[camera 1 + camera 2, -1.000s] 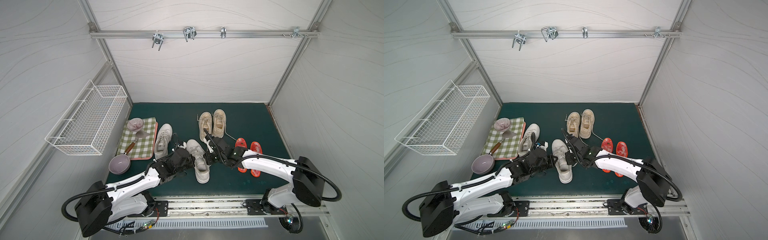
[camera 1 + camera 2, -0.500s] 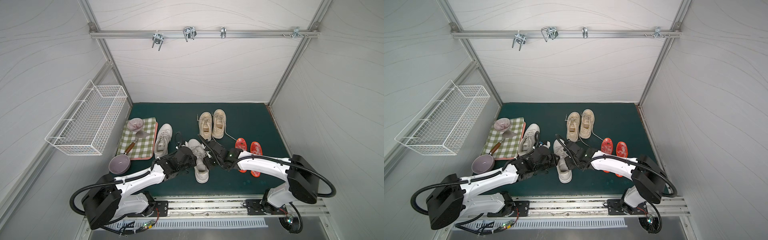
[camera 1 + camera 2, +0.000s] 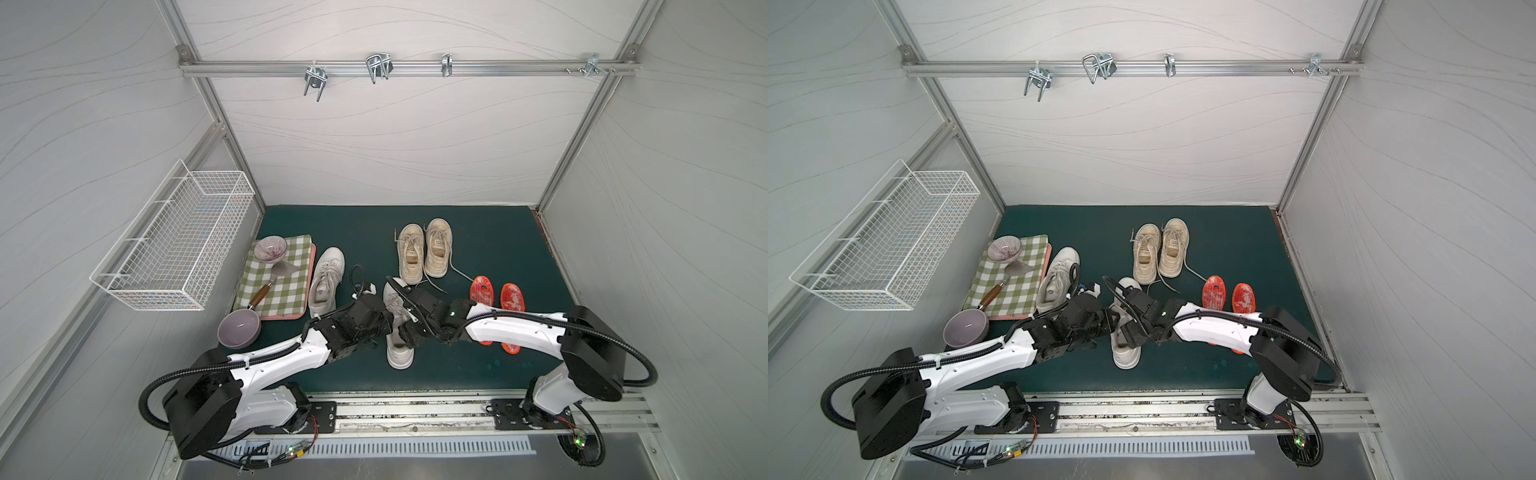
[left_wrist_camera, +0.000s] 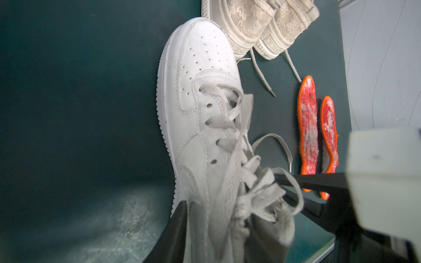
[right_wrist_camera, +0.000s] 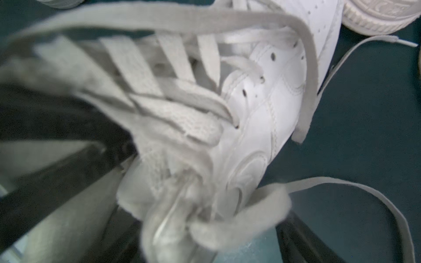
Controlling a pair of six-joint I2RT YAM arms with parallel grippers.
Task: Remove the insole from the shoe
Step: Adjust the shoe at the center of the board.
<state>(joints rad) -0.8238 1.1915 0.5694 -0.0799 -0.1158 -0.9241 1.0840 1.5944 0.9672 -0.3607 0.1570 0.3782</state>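
The white leather lace-up sneaker (image 3: 400, 353) lies mid-frame on the dark green mat (image 3: 453, 372), its toe just beside the beige canvas pair (image 3: 424, 253). Its insole is hidden inside. The right gripper (image 3: 406, 331) gapes wide astride the laces (image 5: 159, 68). The left gripper (image 3: 387, 327) stands partly apart at the shoe's side; I can't tell whether it grips. Bare mat lies below the heel.

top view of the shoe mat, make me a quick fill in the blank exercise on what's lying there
1. ___ orange insoles lie loose on the green mat.
2. In all, ___ shoes stand on that mat.
3. The sneaker in the middle of the mat is ___ in colour.
4. The wire basket hangs on the side ___.

Missing words: two; four; white; wall
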